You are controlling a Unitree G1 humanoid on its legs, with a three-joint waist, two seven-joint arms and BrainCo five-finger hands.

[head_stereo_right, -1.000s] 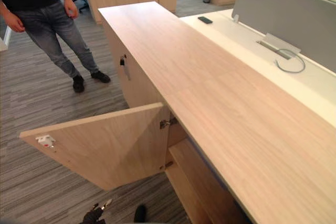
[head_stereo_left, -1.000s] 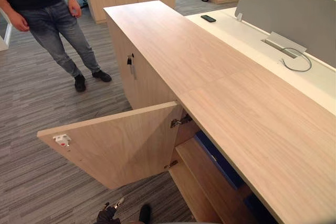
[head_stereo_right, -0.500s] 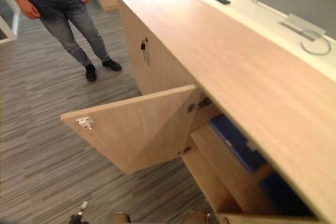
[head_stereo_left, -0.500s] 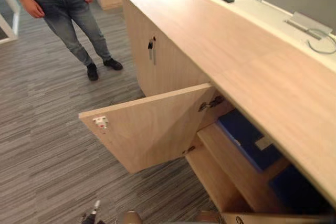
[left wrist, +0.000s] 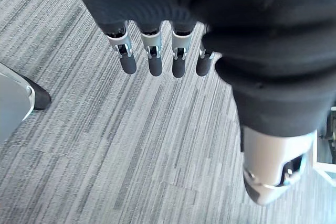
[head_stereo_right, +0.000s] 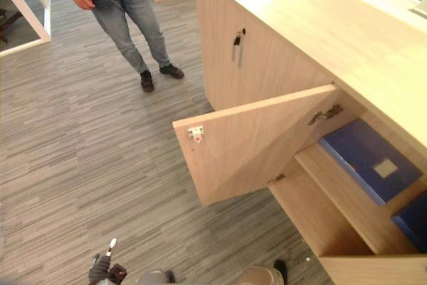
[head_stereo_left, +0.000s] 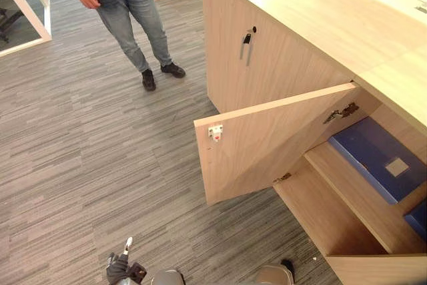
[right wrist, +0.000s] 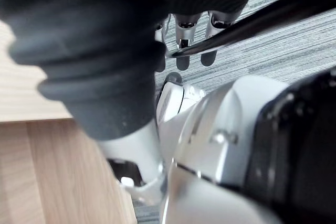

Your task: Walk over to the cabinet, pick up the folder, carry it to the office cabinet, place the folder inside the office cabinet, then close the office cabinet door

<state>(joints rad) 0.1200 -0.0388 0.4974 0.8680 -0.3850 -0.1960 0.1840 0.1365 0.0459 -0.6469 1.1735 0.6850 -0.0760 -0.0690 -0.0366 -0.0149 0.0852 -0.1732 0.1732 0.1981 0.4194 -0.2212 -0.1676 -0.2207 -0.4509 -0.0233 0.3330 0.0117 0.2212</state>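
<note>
Left eye view looks down on the office cabinet [head_stereo_left: 293, 65], a long light-wood unit with a flat top. One of its doors, the open door [head_stereo_left: 267, 145], stands swung out over the grey striped carpet [head_stereo_left: 80, 165]. A small white latch [head_stereo_left: 215, 131] sits near the door's free edge and a metal hinge [head_stereo_left: 341, 111] shows at the other edge. Inside, the blue folder [head_stereo_left: 367, 151] lies flat on the upper shelf [head_stereo_left: 353, 195], with a pale square label [head_stereo_left: 397, 167] on its face. Neither hand touches it. A second blue item [head_stereo_left: 418, 218] shows further along the same shelf at the edge of the view; what it is cannot be told. The bottom shelf [head_stereo_left: 320, 215] below is bare wood. Beside the open door, the neighbouring closed door [head_stereo_left: 230, 65] carries an upright bar handle [head_stereo_left: 247, 46] with a key just above it.

The left hand [head_stereo_left: 119, 268] hangs low over the carpet, well apart from the cabinet. In the left wrist view its fingers [left wrist: 154, 64] point straight down, side by side with small gaps, and the thumb [left wrist: 273, 177] stands off on its own, with nothing held. In the right wrist view the right hand [right wrist: 215, 22] hangs with its fingers straight and close together, empty, and light wood shows just beside the arm.

A person [head_stereo_left: 130, 5] in jeans and dark shoes stands on the carpet beyond the open door, well apart from it.
</note>
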